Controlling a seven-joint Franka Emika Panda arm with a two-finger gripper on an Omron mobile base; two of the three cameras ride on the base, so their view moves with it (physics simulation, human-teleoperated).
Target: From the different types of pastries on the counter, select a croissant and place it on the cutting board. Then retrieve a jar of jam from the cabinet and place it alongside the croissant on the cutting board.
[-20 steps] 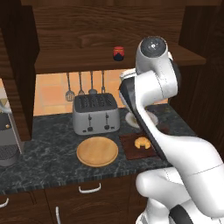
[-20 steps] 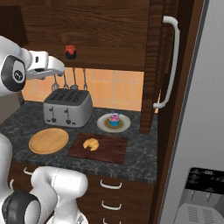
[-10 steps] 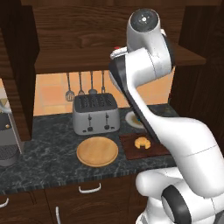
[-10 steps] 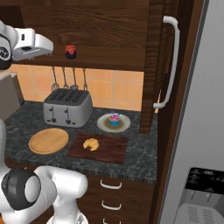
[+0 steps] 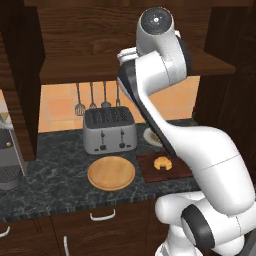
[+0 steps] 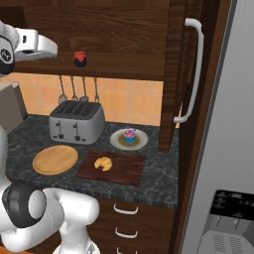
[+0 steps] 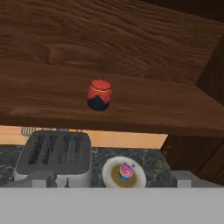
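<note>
Left base view: the white arm (image 5: 165, 75) rises from the lower right and bends up high in front of the cabinet (image 5: 95, 40), blocking a good chunk of the shelf. Down on the dark speckled worktop (image 5: 55, 170) there's a silver toaster (image 5: 109, 130), a round light-tan wooden plate (image 5: 111, 173) just in front of it, and the reddish-brown cutting board (image 5: 165, 167) beside that plate, with the croissant (image 5: 162, 162) sitting on it. A few utensils (image 5: 92, 97) hang on the orange tile wall behind the toaster.

Right base view: the end effector (image 6: 37, 44) is up at shelf height, near the left edge, pointing toward the jar of jam (image 6: 80, 59), which stands on the cabinet shelf (image 6: 119, 67). There's a clear gap between the two. You can't tell from here how far apart the fingers are. Below, the croissant (image 6: 103, 162) lies on the left part of the cutting board (image 6: 124, 168), and the pink-frosted cupcake (image 6: 130, 134) sits on a white plate (image 6: 119, 141) behind the board.

Hand view: the jar of jam (image 7: 99, 94) is upright on the shelf board, roughly centered, red with a dark bottom part. The toaster (image 7: 54, 157) and the cupcake (image 7: 126, 171) show lower down. Finger tips aren't readable here, so whether it's open or closed can't be told; it has hold of nothing.
</note>
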